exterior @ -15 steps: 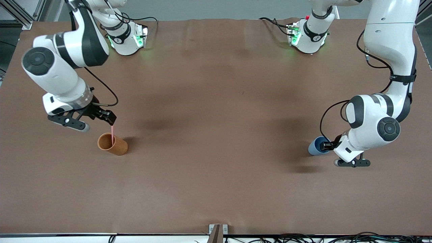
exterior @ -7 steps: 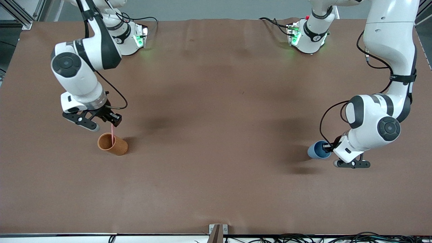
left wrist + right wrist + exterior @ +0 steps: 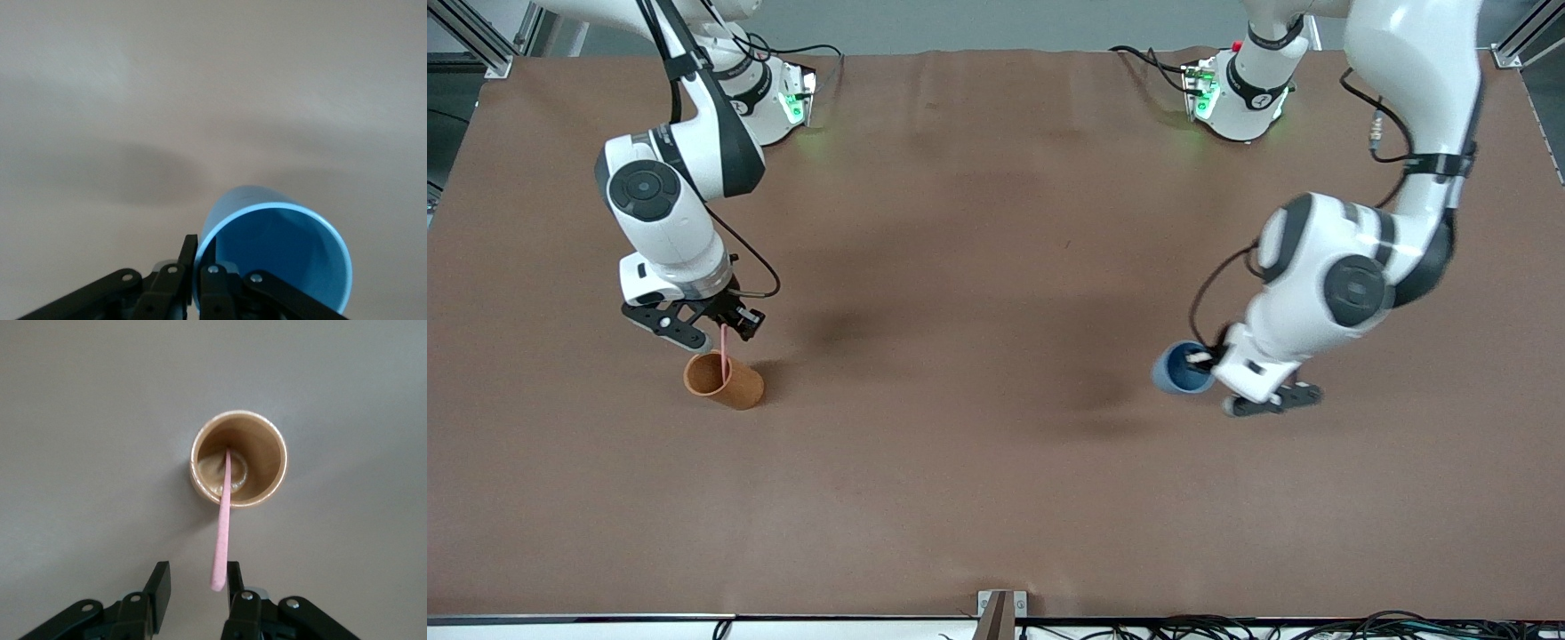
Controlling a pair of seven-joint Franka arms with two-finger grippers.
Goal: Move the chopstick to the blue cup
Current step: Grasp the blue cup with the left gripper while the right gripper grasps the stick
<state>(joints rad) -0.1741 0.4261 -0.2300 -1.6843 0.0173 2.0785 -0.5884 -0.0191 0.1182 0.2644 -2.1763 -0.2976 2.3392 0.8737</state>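
The pale-pink chopstick [image 3: 723, 343] stands leaning in an orange-brown cup [image 3: 734, 384] toward the right arm's end of the table. My right gripper [image 3: 725, 327] hangs over that cup, open, its fingers on either side of the chopstick's [image 3: 222, 520] top end. The stick lies close to one finger [image 3: 234, 577], and a gap shows to the other. My left gripper [image 3: 1202, 359] is shut on the rim of the blue cup [image 3: 1179, 368], one finger inside and one outside. It holds the cup [image 3: 280, 257] tilted well above the table.
The brown table mat [image 3: 996, 462] spreads wide between the two cups. Both arm bases stand along the table edge farthest from the front camera. A small bracket [image 3: 1001, 606] sits at the edge nearest it.
The left gripper closed on the blue cup and carried it toward the table's middle. The right gripper shifted over the orange-brown cup, its fingers narrowing around the chopstick's top.
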